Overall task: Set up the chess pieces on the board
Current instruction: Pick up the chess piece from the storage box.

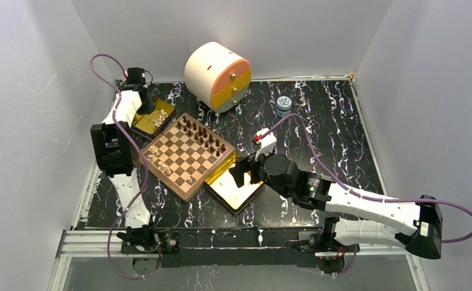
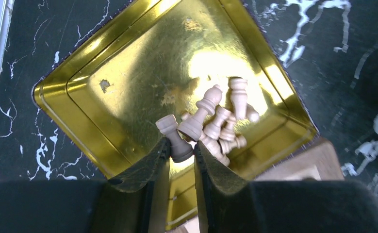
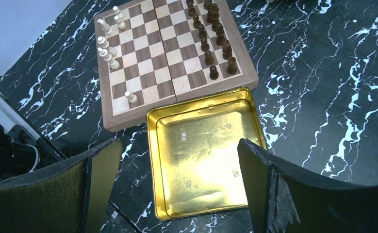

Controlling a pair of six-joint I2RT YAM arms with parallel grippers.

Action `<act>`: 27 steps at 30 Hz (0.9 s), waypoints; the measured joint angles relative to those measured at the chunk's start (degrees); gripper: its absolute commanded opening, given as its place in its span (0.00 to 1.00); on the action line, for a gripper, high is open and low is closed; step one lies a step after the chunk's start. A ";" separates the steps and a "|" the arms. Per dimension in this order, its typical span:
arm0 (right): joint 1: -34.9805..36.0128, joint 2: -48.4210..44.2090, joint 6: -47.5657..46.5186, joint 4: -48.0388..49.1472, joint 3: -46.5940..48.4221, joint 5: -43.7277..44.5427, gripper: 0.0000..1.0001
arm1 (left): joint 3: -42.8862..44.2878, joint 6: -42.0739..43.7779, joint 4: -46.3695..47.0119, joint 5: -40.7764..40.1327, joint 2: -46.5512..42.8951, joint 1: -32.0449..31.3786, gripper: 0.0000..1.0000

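"While the left jaws are above that gold tin point(image 2: 128, 87), what have they got?"

"A light tan rook point(image 2: 173, 136). Its base is pinched between the two fingertips point(image 2: 157, 160), so the left jaws are clenched on it. It leans over, just beside the heap of light pieces point(image 2: 221, 121) lying jumbled in one corner of the tin. I cannot tell whether it is clear of the tin floor."

"And the right jaws?"

"Spread wide, gripping nothing. They hang over the second gold tin point(image 3: 201, 160), which sits against the near right edge of the chessboard point(image 1: 185, 160)."

"Where does the board lie?"

"Corner-on, upon the black marbled desk point(image 1: 330, 133), between the two tins. The first tin is just beside its far left edge."

"What stands on it?"

"Dark brown pieces point(image 1: 204, 136) stand in two rows along the far right side. A few light tan pieces point(image 3: 108, 46) stand upright along the opposite side. One light pawn point(image 3: 130, 97) stands apart from them, nearer the second tin."
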 measured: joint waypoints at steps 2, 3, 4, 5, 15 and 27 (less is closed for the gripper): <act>0.00 0.00 1.01 -0.11 -0.13 -0.31 0.99 | -1.88 0.48 0.74 1.25 -2.71 0.00 0.01; 0.00 0.00 1.49 -0.22 -0.13 -0.39 0.99 | -3.23 0.85 1.07 2.01 -4.33 0.00 0.01; 0.00 -0.02 1.88 -0.31 -0.13 -0.55 0.99 | -4.59 1.14 1.33 2.84 -5.95 0.00 0.00; 0.00 -0.09 2.40 -0.46 -0.13 -0.72 0.99 | -6.05 1.40 1.66 3.76 -7.69 0.00 0.00; 0.00 -0.83 9.05 -5.16 1.01 0.17 0.99 | -17.35 1.88 5.42 17.27 -24.30 0.00 0.00; -10.49 5.64 13.92 -3.63 9.55 -13.62 0.88 | -32.33 -2.45 8.66 35.36 -40.33 -1.27 0.00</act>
